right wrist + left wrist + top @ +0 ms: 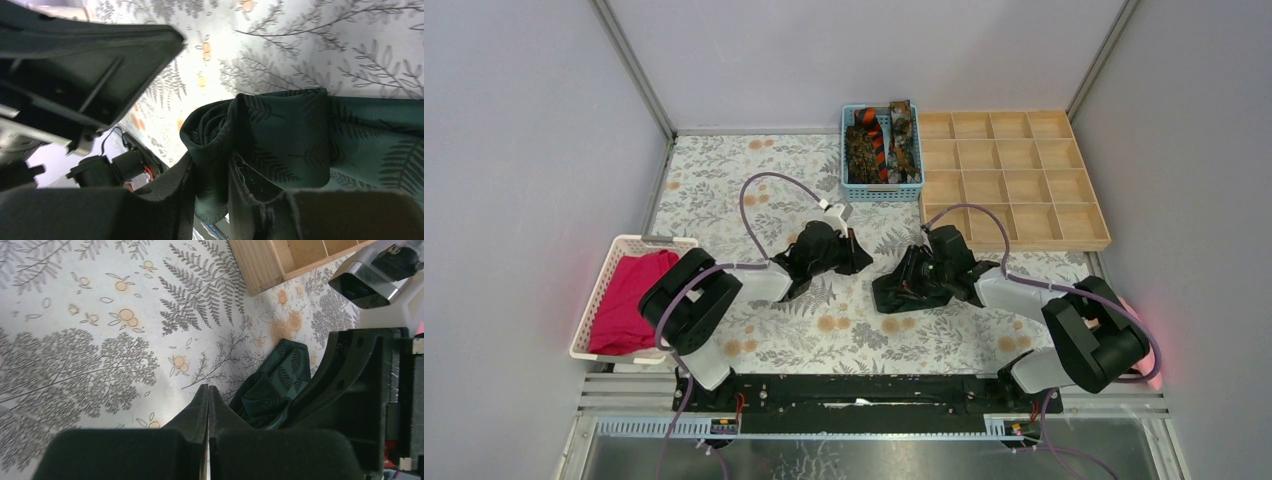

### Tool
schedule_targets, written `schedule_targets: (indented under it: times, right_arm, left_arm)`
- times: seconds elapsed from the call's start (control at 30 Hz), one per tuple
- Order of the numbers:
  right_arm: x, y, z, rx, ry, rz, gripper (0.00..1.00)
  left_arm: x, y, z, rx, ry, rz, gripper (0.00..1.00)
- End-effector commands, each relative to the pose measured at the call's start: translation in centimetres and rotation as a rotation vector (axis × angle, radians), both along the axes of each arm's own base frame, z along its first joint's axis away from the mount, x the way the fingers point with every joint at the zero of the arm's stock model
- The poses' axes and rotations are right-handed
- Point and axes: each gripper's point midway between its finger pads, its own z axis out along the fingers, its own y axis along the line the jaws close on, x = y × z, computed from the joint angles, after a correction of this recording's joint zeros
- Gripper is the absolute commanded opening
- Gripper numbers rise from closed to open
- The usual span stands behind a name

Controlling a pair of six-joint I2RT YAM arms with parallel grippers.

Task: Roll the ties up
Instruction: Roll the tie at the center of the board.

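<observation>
Top external gives the big picture: the floral table (724,190), the wooden compartment tray (1014,175) far right, a white basket (614,265) near left holding the magenta cloth (629,300), and a blue basket (851,150) at the far edge with mottled brown and orange-striped ties (882,140) lying in it. Both arms meet mid-table, but from up here the left gripper (856,258) and right gripper (894,292) hide their work. Right wrist reveals it: jaws partly closed, pinching a bunched fold of the dark green tie (280,140). Left wrist shows its own jaws pressed fully together, holding nothing, with the dark green tie (272,385) just to their right, tucked under the other gripper.
</observation>
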Motion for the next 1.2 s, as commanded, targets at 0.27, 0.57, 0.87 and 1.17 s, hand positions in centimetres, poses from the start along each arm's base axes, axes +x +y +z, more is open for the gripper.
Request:
schedule_targets:
  times: [0.27, 0.57, 0.87, 1.17]
  right_arm:
    - [0.0, 0.9, 3.3, 0.075, -0.063, 0.074, 0.29]
    - [0.3, 0.2, 2.9, 0.021, -0.084, 0.069, 0.28]
    - [0.7, 0.0, 2.9, -0.009, -0.095, 0.070, 0.28]
    - [1.6, -0.9, 4.0, -0.042, -0.142, 0.024, 0.27]
  left_arm:
    - [2.0, -7.1, 3.1, -0.107, -0.113, -0.308, 0.01]
    - [-1.1, -8.6, -0.1, -0.193, 0.049, -0.635, 0.02]
    - [-3.4, -7.2, -3.2, -0.087, 0.180, -0.800, 0.01]
    - [-4.4, -6.9, -3.7, -0.101, 0.197, -0.869, 0.00]
